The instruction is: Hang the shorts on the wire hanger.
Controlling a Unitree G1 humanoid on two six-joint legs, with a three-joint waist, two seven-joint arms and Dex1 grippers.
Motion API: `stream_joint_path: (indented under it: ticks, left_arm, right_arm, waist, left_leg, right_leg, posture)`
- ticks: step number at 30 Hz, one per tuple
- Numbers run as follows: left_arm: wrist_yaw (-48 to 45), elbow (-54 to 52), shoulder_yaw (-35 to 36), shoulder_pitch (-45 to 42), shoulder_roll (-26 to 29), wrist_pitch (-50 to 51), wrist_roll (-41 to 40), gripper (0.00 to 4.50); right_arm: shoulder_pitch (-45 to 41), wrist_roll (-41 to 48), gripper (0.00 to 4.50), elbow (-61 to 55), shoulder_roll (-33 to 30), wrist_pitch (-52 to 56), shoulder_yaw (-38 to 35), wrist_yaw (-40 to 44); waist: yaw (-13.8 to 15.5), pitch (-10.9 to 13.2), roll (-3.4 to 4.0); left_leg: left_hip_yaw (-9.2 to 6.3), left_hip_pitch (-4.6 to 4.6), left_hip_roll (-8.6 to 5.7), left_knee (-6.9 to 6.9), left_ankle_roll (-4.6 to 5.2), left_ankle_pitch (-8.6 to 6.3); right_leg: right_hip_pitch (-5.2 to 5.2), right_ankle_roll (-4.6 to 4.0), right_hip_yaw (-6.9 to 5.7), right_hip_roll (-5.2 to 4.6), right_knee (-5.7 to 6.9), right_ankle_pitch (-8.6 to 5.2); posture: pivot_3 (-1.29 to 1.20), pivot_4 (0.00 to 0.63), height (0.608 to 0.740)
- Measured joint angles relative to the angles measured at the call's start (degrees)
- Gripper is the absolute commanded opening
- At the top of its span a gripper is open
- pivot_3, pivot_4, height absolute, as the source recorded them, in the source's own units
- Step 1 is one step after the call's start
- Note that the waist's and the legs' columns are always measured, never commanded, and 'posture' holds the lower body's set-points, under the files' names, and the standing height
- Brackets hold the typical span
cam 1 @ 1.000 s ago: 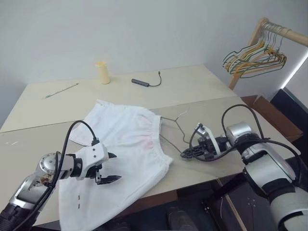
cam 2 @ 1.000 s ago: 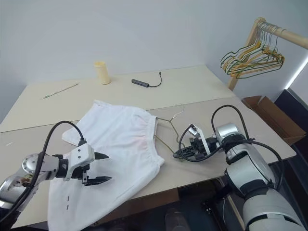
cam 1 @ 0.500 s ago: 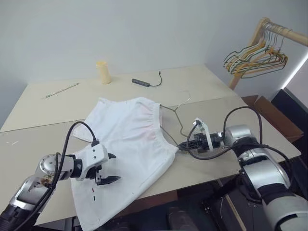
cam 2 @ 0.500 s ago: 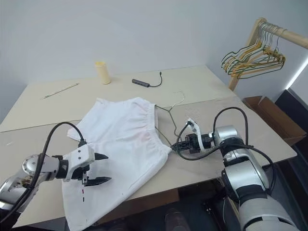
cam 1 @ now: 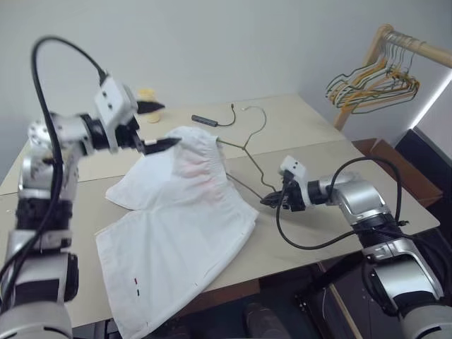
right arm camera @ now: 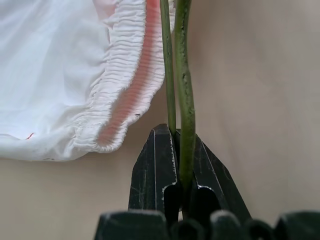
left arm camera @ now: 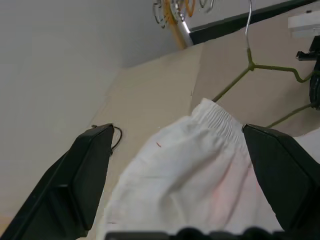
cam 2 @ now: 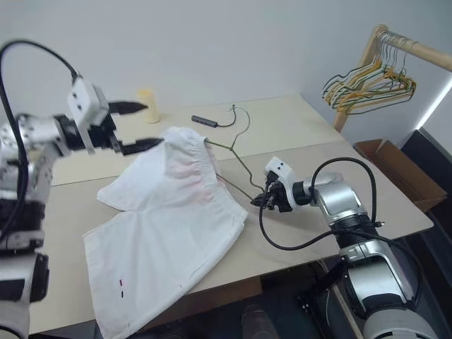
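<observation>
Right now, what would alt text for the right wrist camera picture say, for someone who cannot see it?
The right gripper is shut on the wire hanger, whose thin greenish wires run up from between its black fingers. Beside them lies the gathered waistband of the white shorts, on a beige table.

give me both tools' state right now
Left tool: open, holding nothing, raised by the shorts waistband.
Right tool: shut on the wire hanger, at its corner.

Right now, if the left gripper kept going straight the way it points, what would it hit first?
Probably the raised waistband of the shorts, which sits between the open left gripper's fingers in the wrist view. The wire hanger lies just beyond. Depth is uncertain.
</observation>
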Motion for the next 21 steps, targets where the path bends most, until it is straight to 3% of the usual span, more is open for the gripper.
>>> stream_joint_path:
  ticks: [4, 7, 11, 19, 21]
  left_arm:
    - [-14.31, 14.67, -5.94, -10.08, 1.19, -5.43, 4.40, 4.47]
    - [-19.43, 22.18, -11.69, -13.52, 1.24, -8.96, 5.75, 4.47]
    - [-20.34, 26.05, -20.34, -15.76, 1.64, -12.62, 5.21, 4.47]
    - [-20.39, 28.50, -28.71, -16.75, 1.37, -16.03, 1.99, 4.47]
    - [-20.39, 28.46, -30.12, -16.75, 1.42, -16.01, 0.73, 4.07]
  right_arm:
    - [0.13, -0.66, 0.00, -4.70, -0.62, 0.95, 2.04, 0.14]
    - [0.20, -1.82, 0.00, -8.45, -1.30, 0.91, 4.12, 0.25]
    - [0.17, -2.94, 0.00, -11.17, -1.30, 0.89, 5.17, -0.42]
    - [0.17, -6.23, 0.00, -14.07, -1.08, -0.13, 8.59, -1.37]
    - [0.17, -6.84, 0.00, -14.07, -0.99, -0.47, 9.08, -1.64]
  waist:
    - [-0.31, 0.00, 0.01]
    - [-0.35, 0.01, 0.00]
    - [-0.18, 0.01, 0.00]
    - [-0.03, 0.01, 0.00]
    - [-0.05, 0.01, 0.00]
  left_leg:
    - [0.03, 0.02, 0.01, -0.01, 0.00, 0.00]
    - [0.02, -0.04, 0.03, 0.01, 0.01, 0.00]
    - [0.01, -0.25, 0.04, 0.04, 0.01, 0.00]
    - [0.03, -0.95, 0.02, 0.37, 0.03, 0.01]
    - [0.04, -0.95, 0.02, 0.39, 0.03, 0.01]
  right_leg:
    - [0.00, 0.02, 0.00, 0.04, 0.01, -0.02]
    - [-0.03, 0.05, 0.01, 0.04, 0.00, -0.04]
    - [-0.20, 0.05, 0.01, 0.03, 0.02, -0.04]
    - [-1.04, 0.05, 0.09, 0.03, 0.84, -0.04]
    - [-1.04, 0.06, 0.09, 0.03, 0.80, -0.04]
  posture:
    - [-0.20, 0.000, 0.740]
    - [-0.20, 0.000, 0.740]
    - [-0.21, 0.000, 0.740]
    - [-0.22, 0.000, 0.740]
    - [-0.22, 0.000, 0.740]
